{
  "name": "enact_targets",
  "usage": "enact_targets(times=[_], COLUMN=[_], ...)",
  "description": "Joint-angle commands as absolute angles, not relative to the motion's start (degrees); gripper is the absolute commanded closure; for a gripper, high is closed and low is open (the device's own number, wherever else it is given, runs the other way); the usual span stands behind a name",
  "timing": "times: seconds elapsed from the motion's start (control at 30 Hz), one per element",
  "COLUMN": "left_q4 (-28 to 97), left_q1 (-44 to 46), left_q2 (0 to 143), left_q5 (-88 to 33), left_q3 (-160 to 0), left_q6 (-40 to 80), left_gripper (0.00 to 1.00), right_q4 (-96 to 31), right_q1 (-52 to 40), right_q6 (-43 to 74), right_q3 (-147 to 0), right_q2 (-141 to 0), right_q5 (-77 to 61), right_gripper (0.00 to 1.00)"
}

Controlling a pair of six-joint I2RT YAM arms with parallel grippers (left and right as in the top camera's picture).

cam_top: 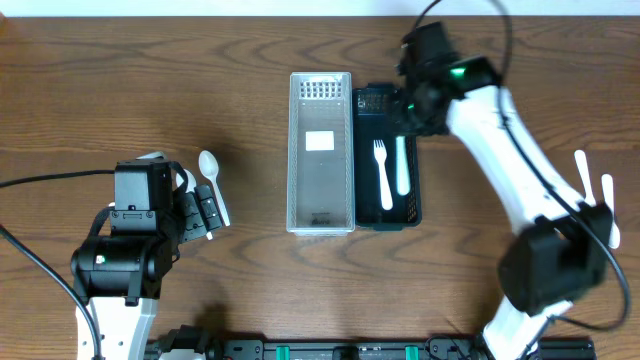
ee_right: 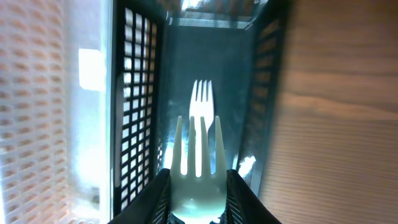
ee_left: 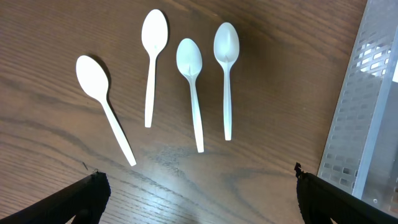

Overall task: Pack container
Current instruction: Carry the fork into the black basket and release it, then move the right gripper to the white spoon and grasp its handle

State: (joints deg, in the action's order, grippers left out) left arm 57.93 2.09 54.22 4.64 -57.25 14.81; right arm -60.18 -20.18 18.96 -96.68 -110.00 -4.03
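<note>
My right gripper (ee_right: 198, 194) is shut on a white plastic fork (ee_right: 198, 155), tines pointing away from me, above the far end of the black slotted basket (cam_top: 362, 160). Another white fork (ee_right: 201, 99) lies on that basket's floor and also shows in the overhead view (cam_top: 382, 172). In the overhead view my right gripper (cam_top: 412, 105) is at the basket's far right corner. My left gripper (ee_left: 199, 199) is open and empty above the table, just short of several white spoons (ee_left: 190, 81). One spoon (cam_top: 212, 178) shows from overhead beside my left gripper (cam_top: 203, 212).
A clear slotted basket (cam_top: 320, 150) stands left of the black one; its wall shows in the left wrist view (ee_left: 367, 106) and in the right wrist view (ee_right: 37, 106). More white cutlery (cam_top: 597, 195) lies at the table's right edge, partly under the right arm.
</note>
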Motion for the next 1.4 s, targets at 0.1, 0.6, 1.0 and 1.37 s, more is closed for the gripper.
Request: enact_targets(times=[0.1, 0.6, 1.0, 1.37], left_q4=[58.26, 58.24, 58.22, 58.22], left_q1=[2.22, 2.22, 2.22, 2.22], left_q2=[54.22, 54.22, 54.22, 54.22], left_q5=[4.67, 4.69, 4.69, 4.67], left_q3=[-58.08, -58.08, -58.08, -58.08], left_q6=[14.9, 14.9, 14.9, 14.9], left_gripper=[0.02, 0.02, 0.02, 0.02], right_q4=[-59.44, -59.02, -67.13, -71.05], right_q1=[-21.78, -21.58, -3.36, 25.28], right_q6=[20.97, 14.11, 4.12, -4.69], right_q3=[-96.62, -98.52, -108.64, -103.24], right_q2=[-118.67, -116.92, -97.62, -100.27], right_q5=[-2.81, -3.22, -1.74, -1.98], right_gripper=[0.83, 0.23, 0.07, 0.03])
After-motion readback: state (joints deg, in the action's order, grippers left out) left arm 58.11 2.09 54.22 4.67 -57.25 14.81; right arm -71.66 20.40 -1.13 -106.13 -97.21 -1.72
